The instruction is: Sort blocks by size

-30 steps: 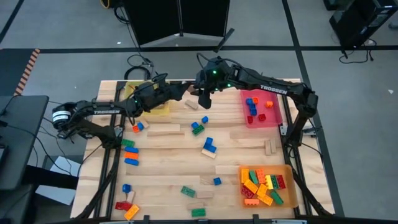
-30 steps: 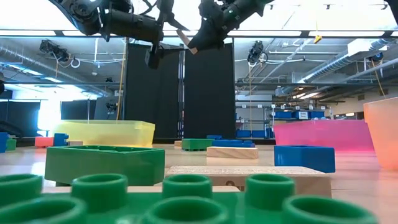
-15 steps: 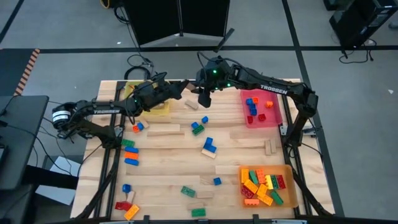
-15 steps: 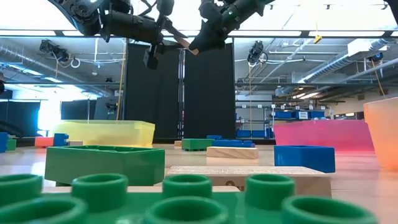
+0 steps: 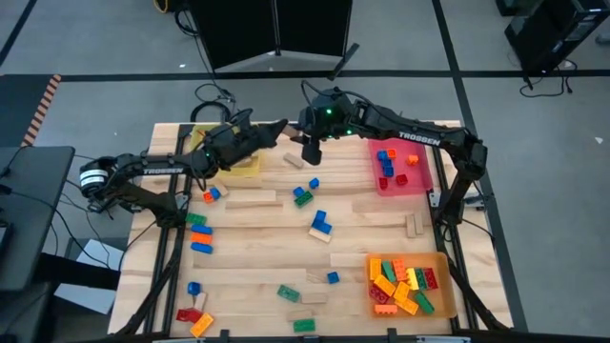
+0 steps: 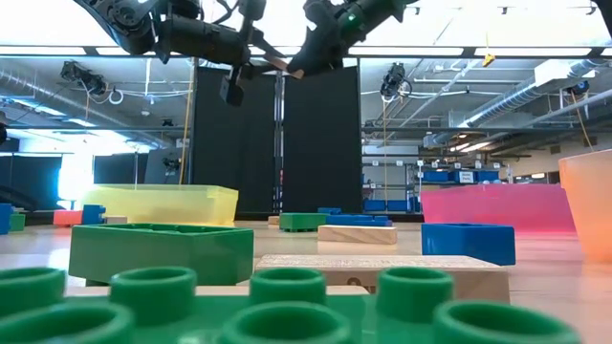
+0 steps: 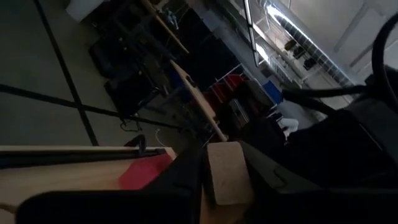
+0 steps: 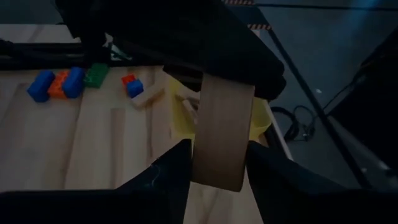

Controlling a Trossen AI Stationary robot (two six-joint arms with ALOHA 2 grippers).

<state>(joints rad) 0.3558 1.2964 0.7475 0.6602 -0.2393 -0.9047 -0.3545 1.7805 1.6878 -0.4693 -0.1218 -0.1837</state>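
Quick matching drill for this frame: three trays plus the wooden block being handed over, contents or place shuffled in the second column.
1. yellow tray
2. red tray
3. orange tray
4. wooden block

A. mixed orange, yellow, green and red bricks inside
B. in the air, between left gripper and right gripper
C. tan wooden pieces inside
D. small red and blue bricks inside

Pairs: 1-C, 2-D, 3-A, 4-B

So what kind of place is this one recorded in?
Probably a large lab or workshop hall: a wooden table on a grey floor, exposed ceiling ducts with strip lights, shelving far behind, and black curtain panels.
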